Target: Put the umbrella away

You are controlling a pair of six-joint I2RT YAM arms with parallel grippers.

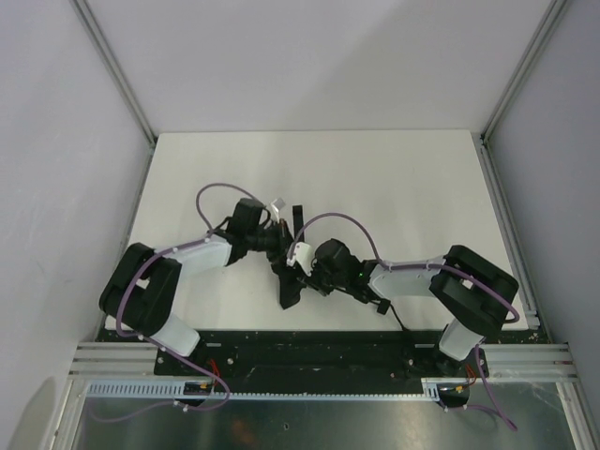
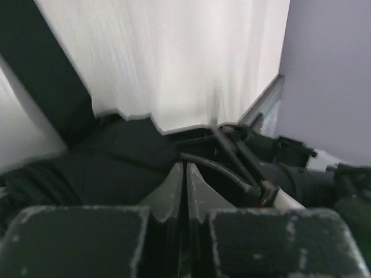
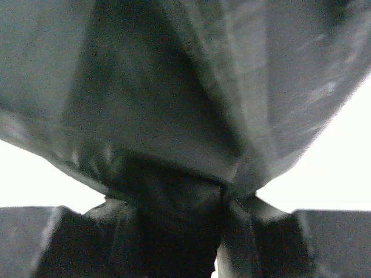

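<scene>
The black folded umbrella [image 1: 289,289] lies mid-table between my two arms, and a black strap [image 1: 296,214] sticks out past its far end. My right gripper [image 1: 306,268] is shut on the umbrella. In the right wrist view a dark bundle of the umbrella [image 3: 174,87] fills the space between the fingers [image 3: 249,226], with fabric spreading above. My left gripper [image 1: 277,246] sits at the umbrella's far-left side. In the left wrist view the left gripper [image 2: 185,167] has its jaws shut. Its tips are at the edge of the black fabric [image 2: 116,165], and nothing shows between them.
A small white piece is part of the left gripper. Grey walls with aluminium rails [image 1: 506,225] close in the table on three sides. The right arm's wrist [image 2: 301,174] sits close to the right of the left gripper.
</scene>
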